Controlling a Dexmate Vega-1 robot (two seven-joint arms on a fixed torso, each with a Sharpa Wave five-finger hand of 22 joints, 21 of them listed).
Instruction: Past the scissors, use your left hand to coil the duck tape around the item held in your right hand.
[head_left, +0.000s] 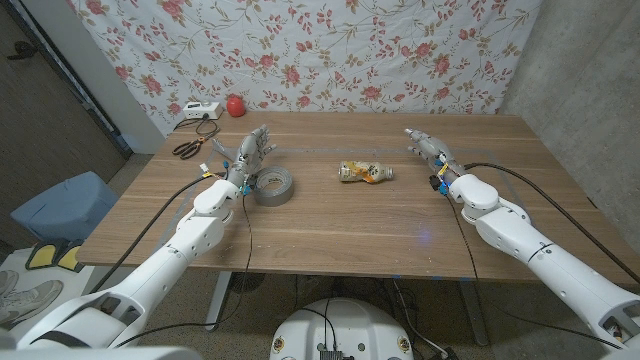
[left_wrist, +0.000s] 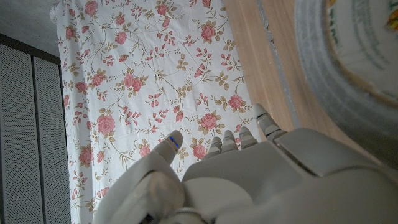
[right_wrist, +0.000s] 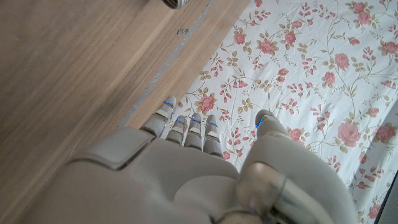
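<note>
A grey roll of duct tape (head_left: 272, 185) lies flat on the wooden table (head_left: 330, 225), left of centre. My left hand (head_left: 250, 155) stands just behind and left of the roll with fingers spread, holding nothing. The left wrist view shows the roll (left_wrist: 348, 56) close beside that hand (left_wrist: 249, 180). A small yellow-orange bottle-like item (head_left: 365, 173) lies on its side at mid-table. My right hand (head_left: 428, 148) hovers to the right of that item, fingers stretched out and empty; its palm (right_wrist: 186, 174) fills the lower part of the right wrist view. The scissors (head_left: 188, 148) lie at the far left.
A white device (head_left: 197, 112) with a cable and a red ball (head_left: 235, 104) sit at the table's back left corner. A floral curtain (head_left: 330, 50) hangs behind the table. A blue bin (head_left: 60, 205) stands on the floor to the left.
</note>
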